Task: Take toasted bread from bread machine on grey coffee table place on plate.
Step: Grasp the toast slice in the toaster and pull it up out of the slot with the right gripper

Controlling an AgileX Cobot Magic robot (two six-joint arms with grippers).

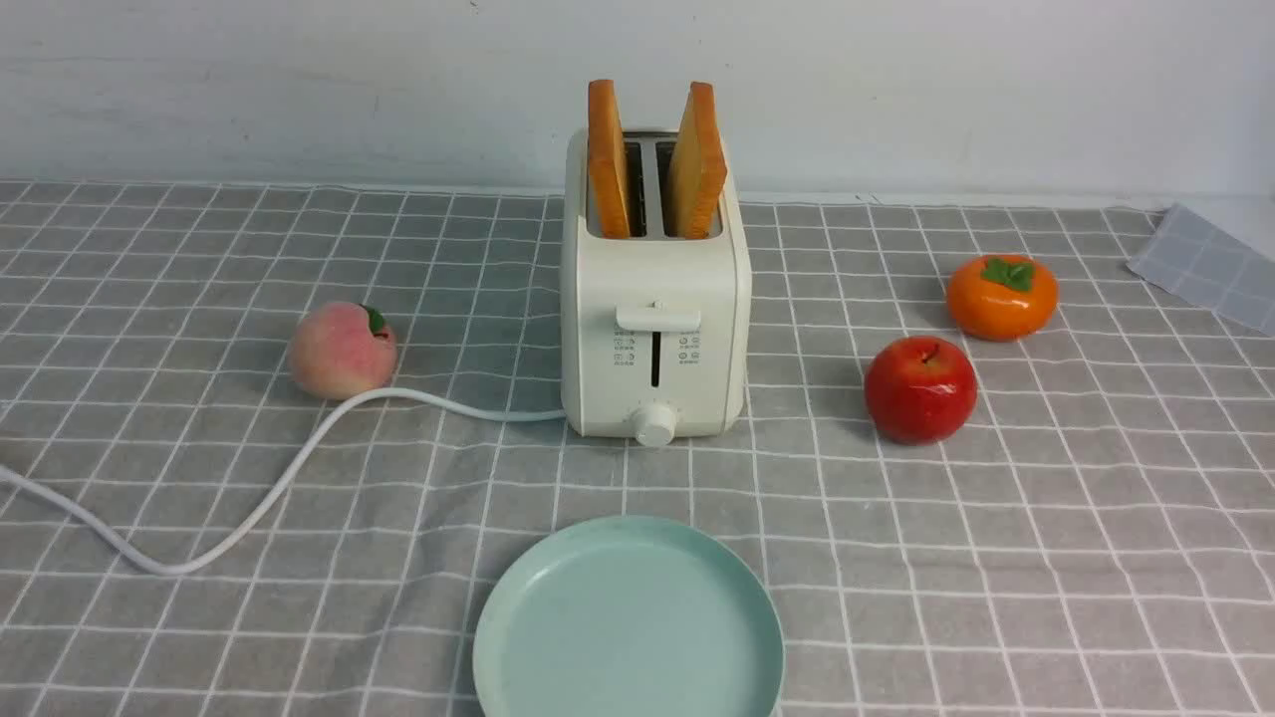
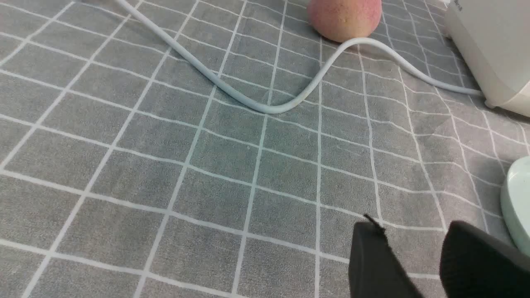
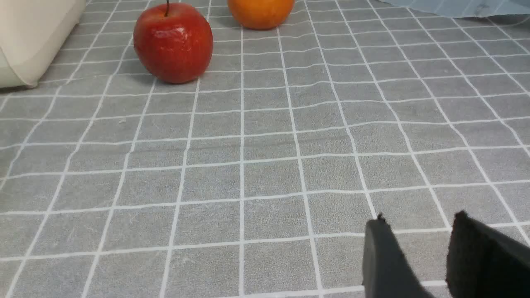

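Note:
Two slices of toasted bread, one on the left (image 1: 607,159) and one on the right (image 1: 696,159), stand upright in the slots of the cream-white bread machine (image 1: 654,329) at the back middle of the grey coffee table (image 1: 1046,518). The pale green plate (image 1: 628,622) lies in front of the bread machine, with nothing on it. Neither arm shows in the front view. My left gripper (image 2: 414,225) hovers open over bare cloth beside the plate's rim (image 2: 517,207). My right gripper (image 3: 418,219) is open over bare cloth too, well short of the bread machine (image 3: 33,37).
A peach (image 1: 342,350) lies left of the bread machine, with the white power cord (image 1: 249,498) curving past it toward the table's left edge. A red apple (image 1: 919,388) and an orange persimmon (image 1: 1000,296) sit to the right. A folded cloth corner (image 1: 1210,264) lies far right.

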